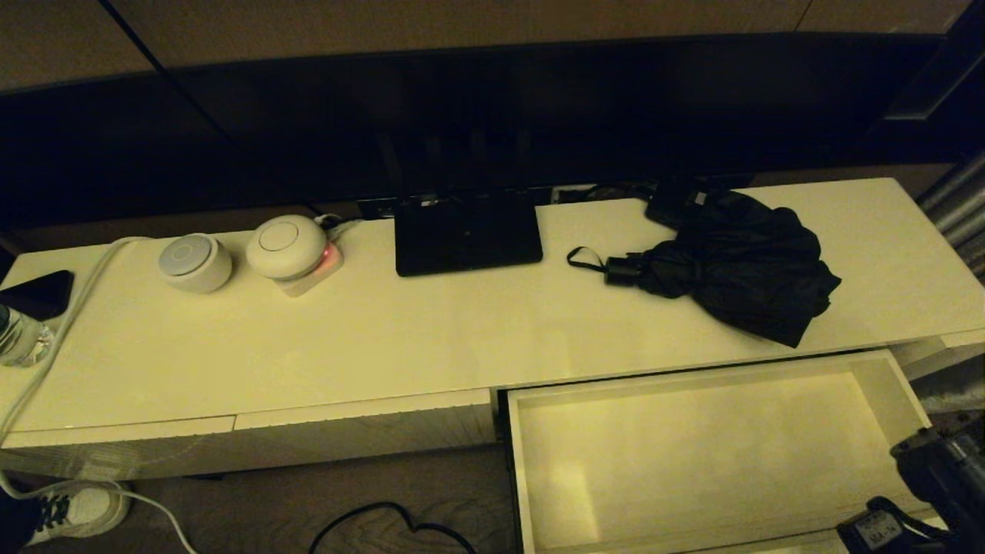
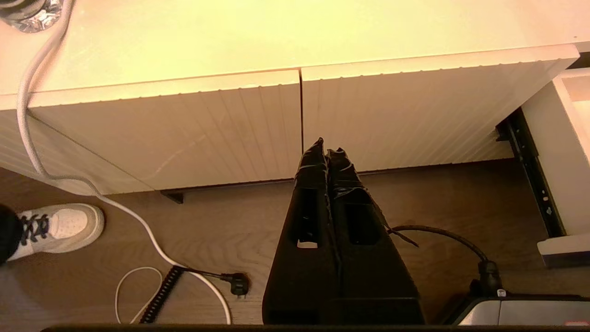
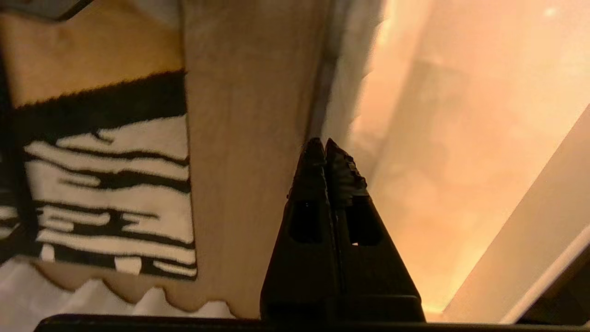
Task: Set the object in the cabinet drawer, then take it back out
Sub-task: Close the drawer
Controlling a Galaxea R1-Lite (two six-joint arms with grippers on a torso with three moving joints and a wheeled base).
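Note:
The black folding umbrella point(image 1: 739, 261) lies bunched on the right part of the cabinet top, its handle and strap loop point(image 1: 586, 258) pointing left; nothing touches it. Below it the wide cream drawer point(image 1: 716, 446) stands pulled out with a bare interior. My right arm point(image 1: 943, 469) is at the drawer's front right corner. In the right wrist view the right gripper point(image 3: 325, 147) is shut and holds nothing, over the drawer's wall with the pale interior point(image 3: 461, 161) beside it. My left gripper point(image 2: 326, 150) is shut and holds nothing, low in front of the closed ribbed fronts point(image 2: 396, 120).
On the cabinet top sit a flat black router point(image 1: 465, 235), two round white devices point(image 1: 195, 261) point(image 1: 286, 246), a small black box point(image 1: 677, 201), a phone point(image 1: 38, 294) and a bottle point(image 1: 19, 335). A white cable point(image 1: 46, 362) hangs off the left end. Cables and a shoe point(image 1: 77, 512) lie on the floor.

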